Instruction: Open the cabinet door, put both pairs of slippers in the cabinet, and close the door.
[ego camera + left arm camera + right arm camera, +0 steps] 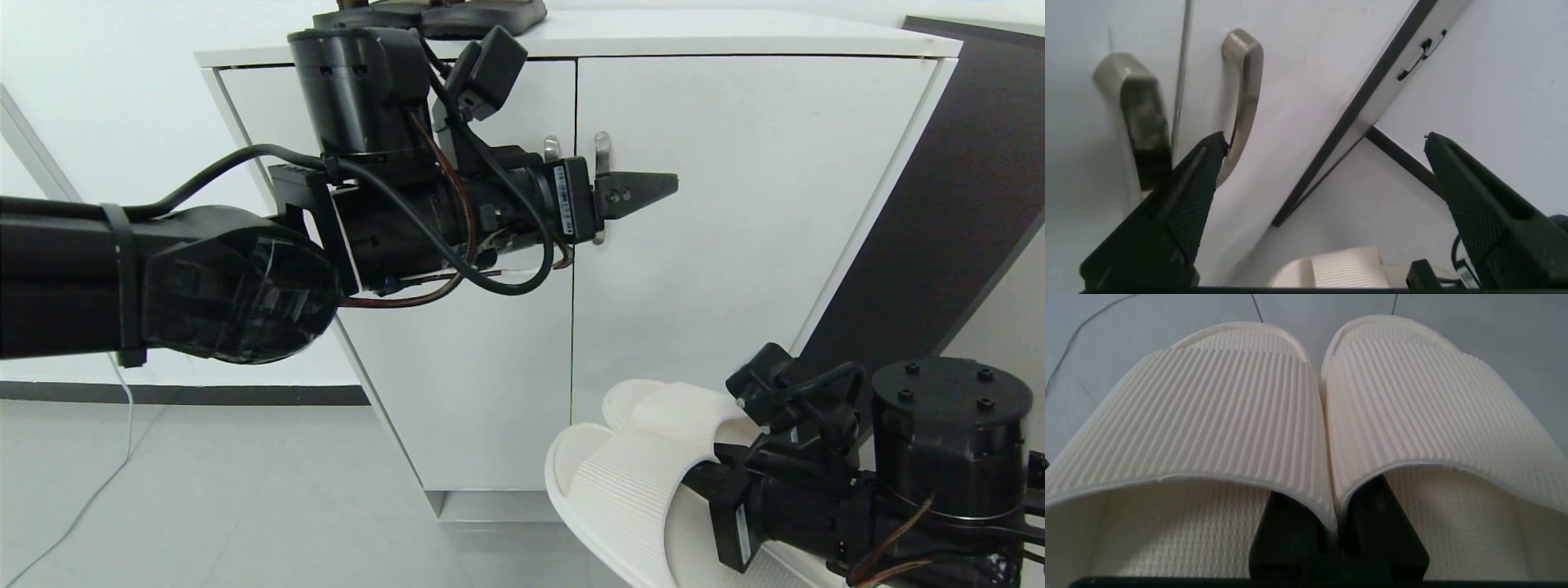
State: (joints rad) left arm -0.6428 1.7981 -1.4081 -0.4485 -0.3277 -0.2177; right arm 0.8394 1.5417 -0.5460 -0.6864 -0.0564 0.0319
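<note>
The white cabinet (735,212) stands with both doors shut, and two metal handles (602,151) flank the centre seam. My left gripper (653,189) hovers open just in front of the right door's handle (1243,90); one finger (1184,204) is close beside that handle. Low on the right, my right gripper (718,482) is shut on the pair of white ribbed slippers (629,482), pinching the inner strap edges of both slippers (1323,416) together. A dark pair of slippers (433,12) lies on the cabinet top.
Pale tiled floor (204,490) stretches to the left of the cabinet, with a thin cable (122,441) trailing across it. A dark wall panel (939,212) runs along the cabinet's right side.
</note>
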